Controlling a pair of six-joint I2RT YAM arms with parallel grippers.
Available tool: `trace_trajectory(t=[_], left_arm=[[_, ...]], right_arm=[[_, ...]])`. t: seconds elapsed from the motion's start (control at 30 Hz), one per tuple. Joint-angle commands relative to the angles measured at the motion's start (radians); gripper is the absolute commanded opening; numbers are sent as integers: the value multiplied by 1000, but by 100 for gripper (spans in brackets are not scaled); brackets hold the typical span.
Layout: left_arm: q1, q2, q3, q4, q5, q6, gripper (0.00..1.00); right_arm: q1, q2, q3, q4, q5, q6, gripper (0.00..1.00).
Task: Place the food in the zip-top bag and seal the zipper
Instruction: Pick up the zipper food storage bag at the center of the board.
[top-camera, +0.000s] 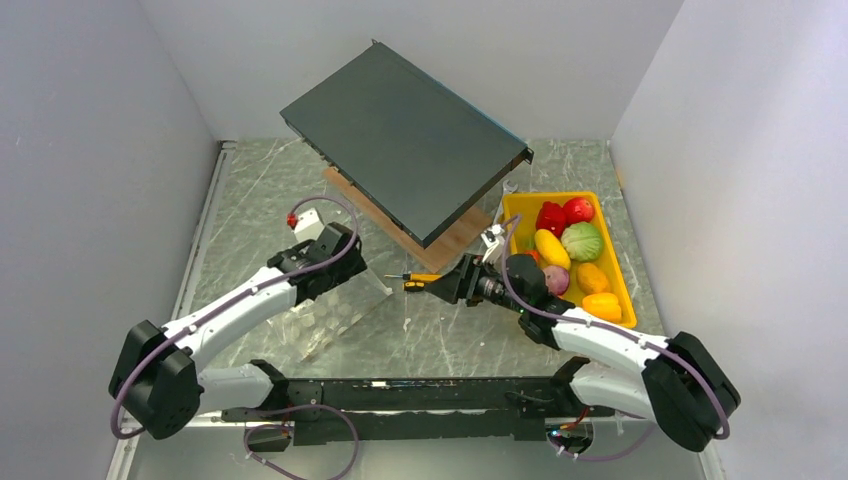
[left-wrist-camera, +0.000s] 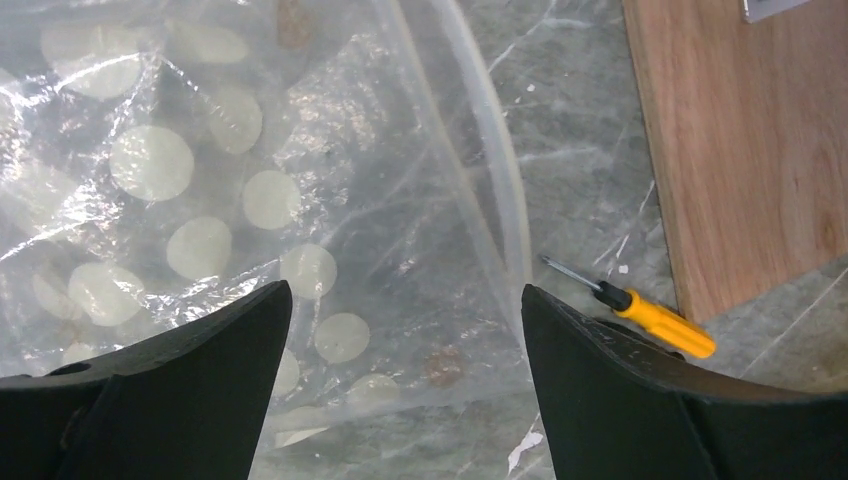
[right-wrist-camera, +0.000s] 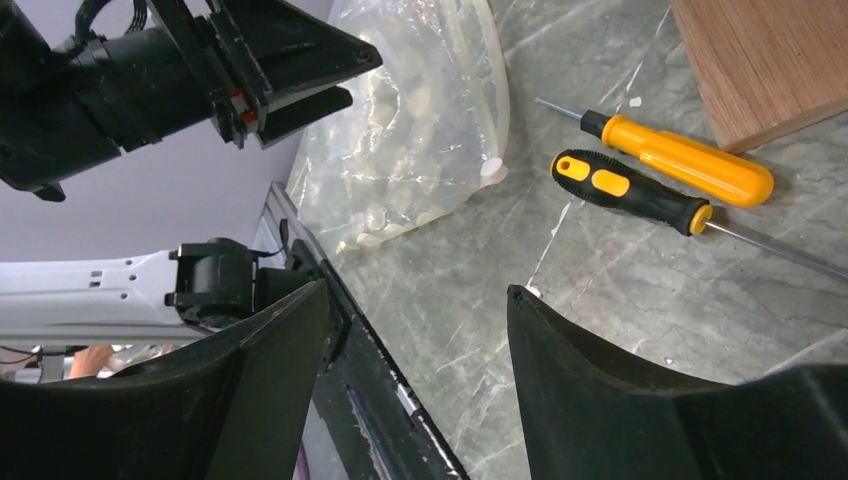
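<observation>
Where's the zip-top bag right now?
In the top view the zip-top bag lies on the table left of centre, under the left gripper, the yellow screwdriver to its right.

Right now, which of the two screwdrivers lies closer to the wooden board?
The screwdriver with the plain yellow handle, right next to the wooden board. The black-and-yellow screwdriver lies on its far side.
</observation>
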Motion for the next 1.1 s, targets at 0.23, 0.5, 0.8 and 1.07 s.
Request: trace_trajectory(t=[0.23, 0.5, 0.8, 1.07], left_arm=[[15, -406, -220, 52, 125, -69, 95], [17, -716, -208, -130, 161, -60, 100], [17, -869, -105, -259, 221, -24, 100], [17, -900, -48, -321, 229, 0, 100]], right_arm=[[123, 308, 80, 249, 58, 110, 75], [228, 537, 69, 530, 269, 319, 61], [317, 666, 124, 543, 538, 438, 64], [337, 750, 238, 414, 610, 512, 63]])
